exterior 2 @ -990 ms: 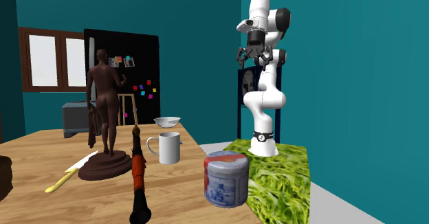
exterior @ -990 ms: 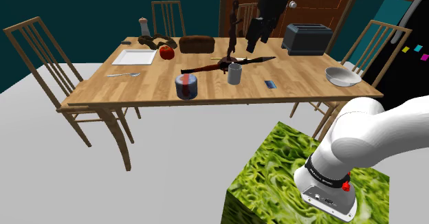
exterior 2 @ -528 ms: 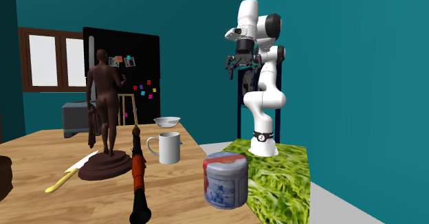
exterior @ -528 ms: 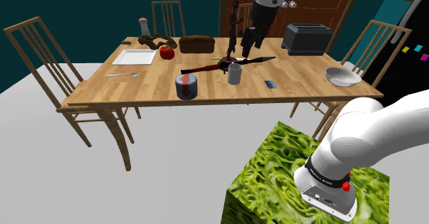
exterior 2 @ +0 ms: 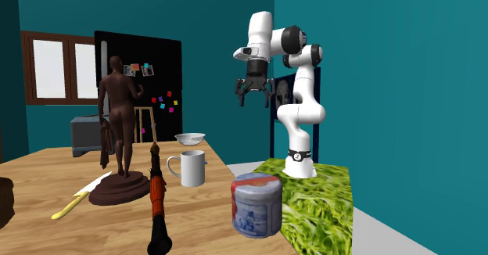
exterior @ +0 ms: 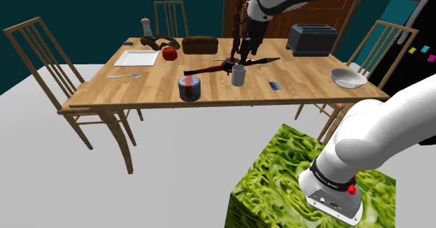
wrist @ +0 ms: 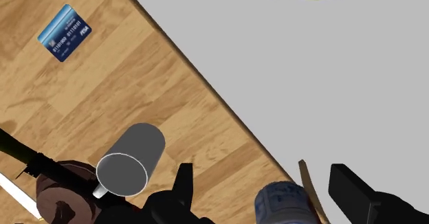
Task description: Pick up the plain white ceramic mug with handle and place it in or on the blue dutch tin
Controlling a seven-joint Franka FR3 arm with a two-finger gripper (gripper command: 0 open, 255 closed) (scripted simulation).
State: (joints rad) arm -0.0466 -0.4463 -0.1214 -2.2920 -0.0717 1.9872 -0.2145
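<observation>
Starting at the green leaf-patterned box stand (exterior: 279, 171), we meet the near edge of the wooden table (exterior: 126, 94), where the round blue-and-white tin with a red band (exterior: 189, 88) stands. Just beyond it, toward the shoulder view's right, the plain grey-white mug with a handle (exterior: 239, 75) sits upright, with a small blue card (exterior: 274, 86) near it. Behind the mug lie a long dark rifle-shaped object (exterior: 209, 68) and a brown human figurine (exterior 2: 120, 120) on a round base, crowding it from the far side. The black gripper (exterior: 246, 50) hangs above them, fingers spread wide and holding nothing. In the wrist view the mug lies outside the fingers, beside one of them, while the tin sits below the gap. We can read the card's print there.
</observation>
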